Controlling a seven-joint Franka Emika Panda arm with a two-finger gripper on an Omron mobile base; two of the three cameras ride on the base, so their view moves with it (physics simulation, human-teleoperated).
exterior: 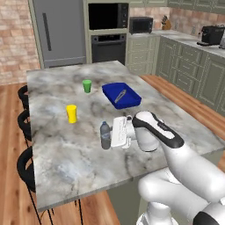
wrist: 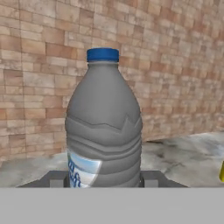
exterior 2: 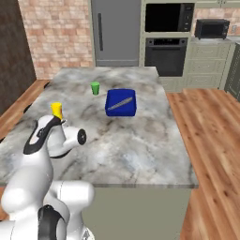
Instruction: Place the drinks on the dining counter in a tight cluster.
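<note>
Claw (exterior: 113, 134) of mine straddles the water bottle (exterior: 105, 135), jaws either side (whether clamped, I cannot tell), right of the yellow cup (exterior: 71, 113) on the counter (exterior: 66, 162). Next, I judge: carry it clusterward.

Rendered home kitchen. Steel fridge (exterior: 59, 30) against a brick wall (exterior: 15, 37), built-in oven (exterior: 108, 47) with a microwave (exterior: 108, 16) above it, toaster oven (exterior: 141, 25) and coffee machine (exterior: 212, 35) on the side counter, knife block (exterior: 166, 23), grey-green cabinets (exterior: 193, 72), wood floor (exterior 2: 213, 136). Big marble island table (exterior: 66, 154) in the middle with black stools (exterior: 24, 169) along one side.
</note>
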